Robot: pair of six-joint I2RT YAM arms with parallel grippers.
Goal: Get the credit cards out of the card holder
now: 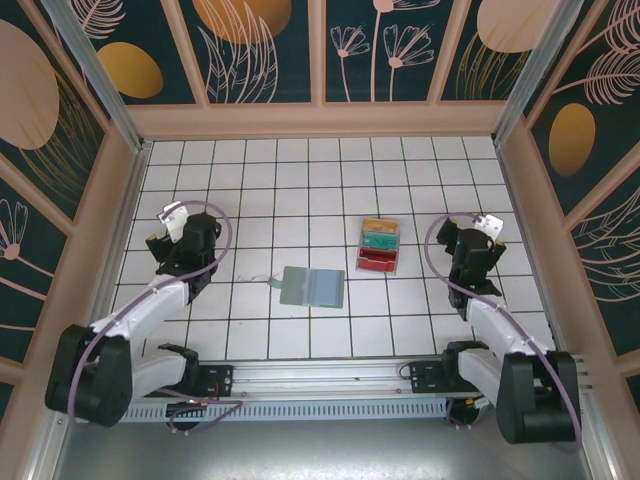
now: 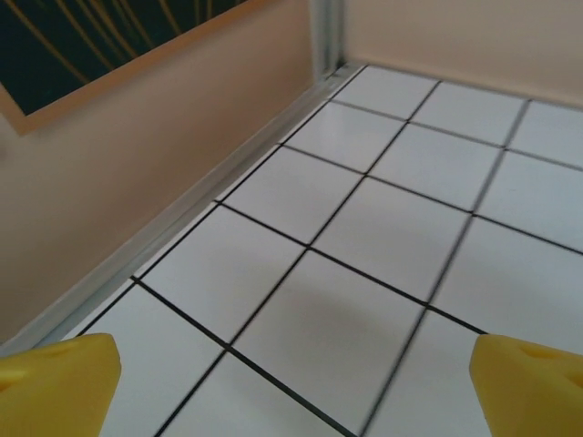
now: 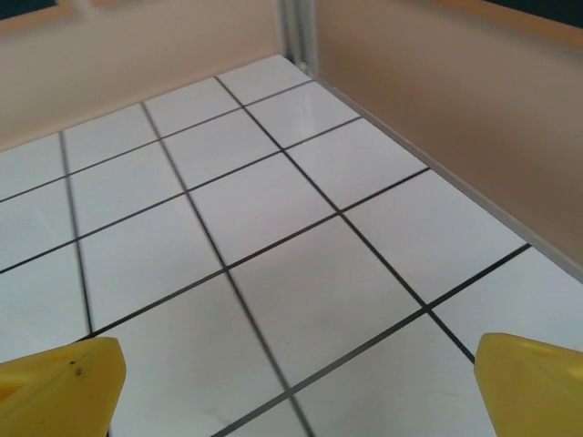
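White-tiled surface, boxed in by walls of dark teal panels printed with pale flowers and gold ovals. The card holder lies open and flat near the middle, between the two arms and well apart from both. Just beyond it to the right, a small clear tray holds the credit cards, yellow-gold, teal and red in a row. The left fingers are spread wide over bare tiles by the left wall; the right fingers are also wide, over bare tiles near the right wall.
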